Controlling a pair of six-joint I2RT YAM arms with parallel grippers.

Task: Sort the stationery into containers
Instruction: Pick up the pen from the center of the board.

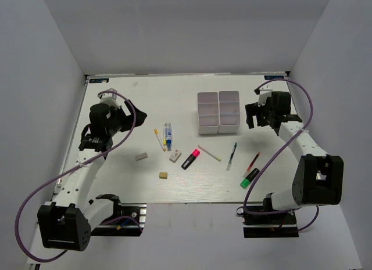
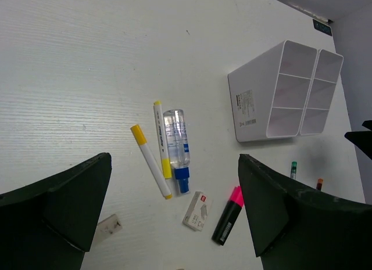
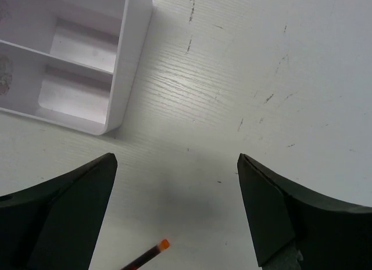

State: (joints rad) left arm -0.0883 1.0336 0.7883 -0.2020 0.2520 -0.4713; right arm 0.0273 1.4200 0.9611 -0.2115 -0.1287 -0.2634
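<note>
My left gripper (image 1: 137, 114) is wide open, holding nothing (so is the right gripper (image 1: 251, 117)). The blue-capped marker (image 2: 176, 145) lies on the table ahead, lined up with its gap, pointing far-to-near. The left arm is nearer.

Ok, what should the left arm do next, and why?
Probably lower the left gripper onto the blue-capped marker. The gripper is open and empty, the marker lies almost centred under it in the wrist view, and nothing seems sorted into the box yet.
</note>
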